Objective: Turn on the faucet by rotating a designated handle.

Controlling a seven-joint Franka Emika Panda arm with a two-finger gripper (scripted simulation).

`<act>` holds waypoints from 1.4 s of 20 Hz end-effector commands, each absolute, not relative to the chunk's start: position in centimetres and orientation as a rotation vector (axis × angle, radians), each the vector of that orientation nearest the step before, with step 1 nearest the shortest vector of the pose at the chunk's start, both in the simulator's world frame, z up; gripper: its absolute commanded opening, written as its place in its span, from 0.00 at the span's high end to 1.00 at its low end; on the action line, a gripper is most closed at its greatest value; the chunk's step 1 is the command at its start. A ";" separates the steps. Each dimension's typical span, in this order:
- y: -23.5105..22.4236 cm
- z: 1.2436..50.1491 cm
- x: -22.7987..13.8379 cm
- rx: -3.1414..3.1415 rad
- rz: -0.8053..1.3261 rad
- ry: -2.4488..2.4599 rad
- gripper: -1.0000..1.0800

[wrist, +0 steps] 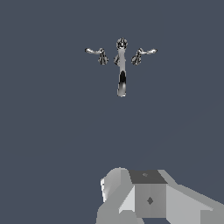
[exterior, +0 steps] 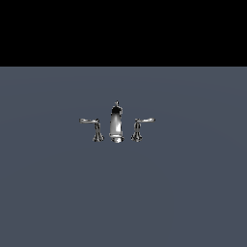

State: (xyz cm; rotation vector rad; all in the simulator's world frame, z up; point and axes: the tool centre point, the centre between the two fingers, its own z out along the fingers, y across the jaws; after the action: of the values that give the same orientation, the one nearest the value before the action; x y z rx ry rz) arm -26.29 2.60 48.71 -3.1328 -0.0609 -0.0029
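Note:
The chrome faucet (exterior: 116, 126) stands small on the grey-blue floor, its tall rounded spout topped by a dark knob. The handle (exterior: 139, 127) is the lever on the exterior view's right, on a flared post, with its slim arm pointing rightward; a mirror twin (exterior: 96, 128) stands on the other side. The wrist view looks down on the faucet (wrist: 121, 65) and the handle (wrist: 142, 54) from a distance. Only a blocky grey part of my gripper (wrist: 146, 197) shows there, far from the faucet, and its fingers cannot be made out. The gripper is absent from the exterior view.
The faucet set sits on a flat grey-blue surface (exterior: 123, 193) that fills both views. Above it in the exterior view is a plain black band (exterior: 123, 29). No other objects show.

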 end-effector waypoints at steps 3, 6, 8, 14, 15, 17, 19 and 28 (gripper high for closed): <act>2.6 48.6 -26.2 -3.133 -0.003 -0.057 1.00; 2.8 48.3 -25.9 -3.133 -0.003 -0.036 1.00; 2.9 47.9 -25.6 -3.133 -0.003 -0.012 1.00; 3.7 45.9 -23.8 -3.131 -0.002 0.108 1.00; 3.9 45.5 -23.4 -3.130 -0.002 0.135 1.00; 4.2 44.5 -22.4 -3.127 -0.002 0.195 1.00; 4.5 43.4 -21.4 -3.121 -0.002 0.262 1.00; 5.3 37.6 -15.6 -3.071 -0.001 0.612 1.00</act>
State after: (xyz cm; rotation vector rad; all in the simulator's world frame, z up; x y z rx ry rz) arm -16.59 5.26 38.63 -3.0832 0.5504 -0.0003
